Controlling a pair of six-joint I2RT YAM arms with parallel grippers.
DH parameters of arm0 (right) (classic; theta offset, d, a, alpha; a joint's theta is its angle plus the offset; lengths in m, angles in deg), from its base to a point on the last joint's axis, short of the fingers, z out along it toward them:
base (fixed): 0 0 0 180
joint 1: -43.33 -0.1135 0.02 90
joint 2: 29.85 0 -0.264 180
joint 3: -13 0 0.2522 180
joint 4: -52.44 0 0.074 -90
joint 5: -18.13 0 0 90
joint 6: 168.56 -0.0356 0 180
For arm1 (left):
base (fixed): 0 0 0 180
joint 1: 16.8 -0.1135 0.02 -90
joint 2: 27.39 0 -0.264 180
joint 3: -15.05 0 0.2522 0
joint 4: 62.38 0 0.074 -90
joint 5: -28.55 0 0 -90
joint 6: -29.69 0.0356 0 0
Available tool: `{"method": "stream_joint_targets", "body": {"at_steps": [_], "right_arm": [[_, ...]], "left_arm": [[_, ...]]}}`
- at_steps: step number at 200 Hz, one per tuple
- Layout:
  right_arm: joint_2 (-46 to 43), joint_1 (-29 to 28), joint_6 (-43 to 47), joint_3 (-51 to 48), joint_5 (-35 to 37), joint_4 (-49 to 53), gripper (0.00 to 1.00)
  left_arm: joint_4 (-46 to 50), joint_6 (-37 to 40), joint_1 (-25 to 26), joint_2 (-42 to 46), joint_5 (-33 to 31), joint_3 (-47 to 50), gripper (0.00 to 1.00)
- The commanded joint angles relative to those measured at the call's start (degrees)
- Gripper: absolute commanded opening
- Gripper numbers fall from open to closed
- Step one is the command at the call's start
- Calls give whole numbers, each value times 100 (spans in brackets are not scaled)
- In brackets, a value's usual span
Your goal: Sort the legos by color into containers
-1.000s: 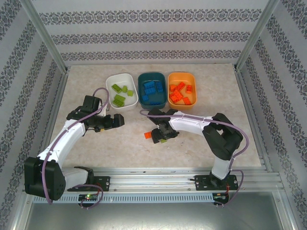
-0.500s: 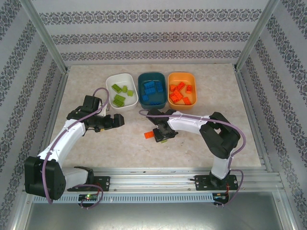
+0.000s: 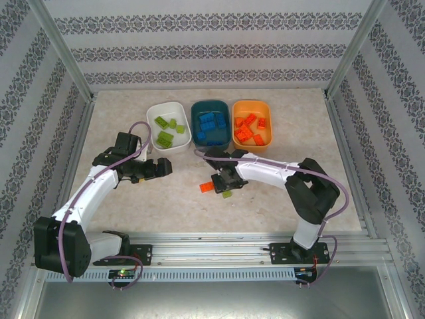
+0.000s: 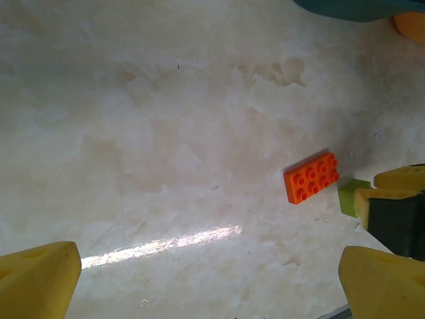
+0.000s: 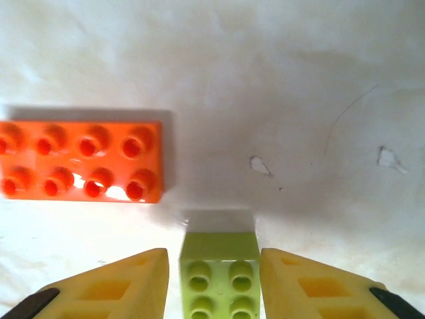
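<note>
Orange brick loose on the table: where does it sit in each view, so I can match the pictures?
Top external: the orange brick lies mid-table, just left of the right gripper.
Left wrist: it lies right of centre, tilted.
Right wrist: it lies upper left, running off the left edge.
Shared landmark: the lime green brick beside it, between that gripper's fingers.

An orange lego is seen lying flat on the marbled table. Just beside it, a lime green lego is partly covered by the right gripper. The left gripper is held spread wide.
</note>
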Motion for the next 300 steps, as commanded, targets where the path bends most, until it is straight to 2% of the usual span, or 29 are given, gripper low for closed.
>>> {"method": "stream_joint_targets", "body": {"at_steps": [1, 27, 54, 81, 117, 165, 200, 230, 267, 300], "right_arm": [[-204, 51, 45, 465, -343, 88, 41], [-130, 175, 93, 936, -729, 124, 41], [-21, 190, 185, 1155, -365, 490, 46], [91, 197, 186, 839, -169, 777, 51], [61, 134, 32, 164, -198, 511, 54], [411, 108, 10, 22, -244, 282, 55], [687, 97, 27, 0, -285, 173, 48], [583, 73, 1, -21, -123, 232, 30], [202, 75, 23, 143, -114, 390, 29], [-6, 159, 210, 749, -391, 425, 30]], "left_arm": [[-35, 65, -84, -12, 22, 39, 100], [-12, 68, -85, 9, -56, 43, 100], [0, 71, -88, 15, -66, 42, 100], [-9, 69, -83, 10, -58, 30, 100], [-26, 67, -90, -8, -31, 30, 100], [-9, 66, -99, -9, -53, 50, 100], [-9, 60, -104, -17, -66, 50, 100], [-9, 59, -107, -33, -62, 51, 100], [-9, 65, -99, -45, -53, 43, 100], [-11, 60, -115, -14, -66, 34, 100]]}}
